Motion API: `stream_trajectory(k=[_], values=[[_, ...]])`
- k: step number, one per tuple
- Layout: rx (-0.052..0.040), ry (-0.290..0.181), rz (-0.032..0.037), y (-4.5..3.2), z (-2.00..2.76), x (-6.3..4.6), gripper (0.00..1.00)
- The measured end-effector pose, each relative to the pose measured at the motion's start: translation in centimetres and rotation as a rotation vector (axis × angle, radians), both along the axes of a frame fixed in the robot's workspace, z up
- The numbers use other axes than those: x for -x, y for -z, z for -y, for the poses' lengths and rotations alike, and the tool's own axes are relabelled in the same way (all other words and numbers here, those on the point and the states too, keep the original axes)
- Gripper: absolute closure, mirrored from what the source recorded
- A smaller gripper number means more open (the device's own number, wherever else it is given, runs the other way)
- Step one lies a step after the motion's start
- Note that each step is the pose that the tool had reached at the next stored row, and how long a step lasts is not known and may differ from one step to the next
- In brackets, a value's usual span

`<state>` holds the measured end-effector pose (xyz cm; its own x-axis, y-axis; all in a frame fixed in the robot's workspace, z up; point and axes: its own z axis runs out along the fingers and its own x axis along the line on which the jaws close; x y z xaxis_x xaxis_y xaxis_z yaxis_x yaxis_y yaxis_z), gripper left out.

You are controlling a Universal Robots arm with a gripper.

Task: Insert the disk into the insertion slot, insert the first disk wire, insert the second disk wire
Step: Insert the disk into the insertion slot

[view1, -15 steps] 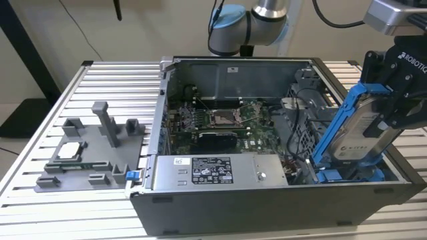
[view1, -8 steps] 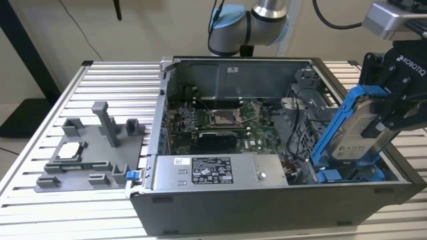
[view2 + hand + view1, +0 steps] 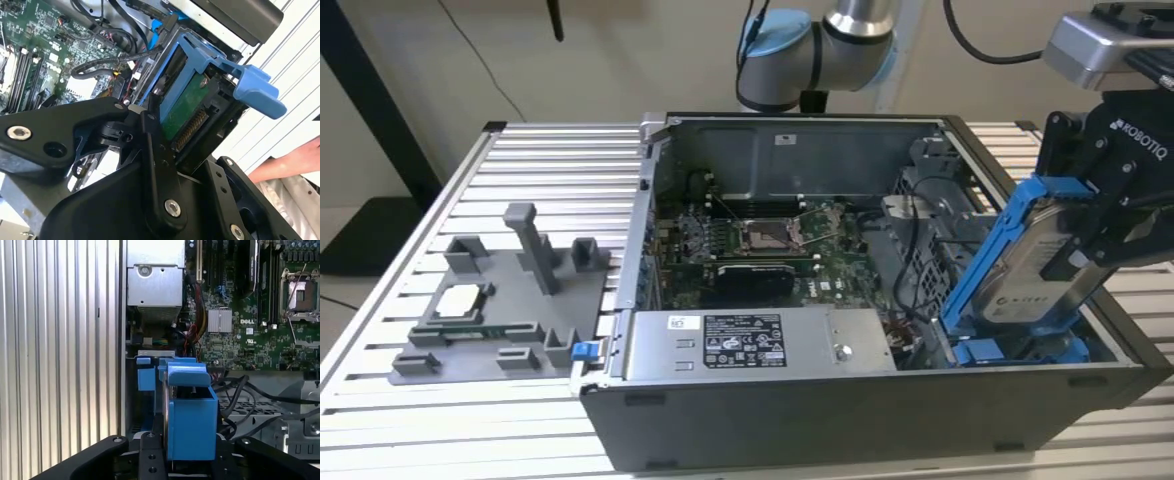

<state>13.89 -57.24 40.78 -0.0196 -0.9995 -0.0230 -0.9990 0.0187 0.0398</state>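
Beige wall behind — ribbed aluminium tabletop, black post at exterior view's left.

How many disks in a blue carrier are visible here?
1. The disk is gripped by the tool, tilted, its lower end by the insertion slot at the exterior view's right of the case. Others may be hidden inside.

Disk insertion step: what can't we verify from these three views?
- Exterior view: the lower end of the disk overlaps the blue rails of the insertion slot, so seating depth is unclear.
- First wrist view: the disk's blue carrier, gripped by the hand, blocks the slot behind it.
- Both wrist views: the black cables are tangled, so which ones serve the disk can't be told.
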Motion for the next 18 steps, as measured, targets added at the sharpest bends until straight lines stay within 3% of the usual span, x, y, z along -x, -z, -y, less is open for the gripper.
stream_trajectory(k=[11, 18], values=[[-0.0023, 0.0, 0.0, 0.82, 0.0, -0.1, 1.0], [-0.0039, 0.0, 0.0, 1.85, 0.0, -0.1, 1.0]])
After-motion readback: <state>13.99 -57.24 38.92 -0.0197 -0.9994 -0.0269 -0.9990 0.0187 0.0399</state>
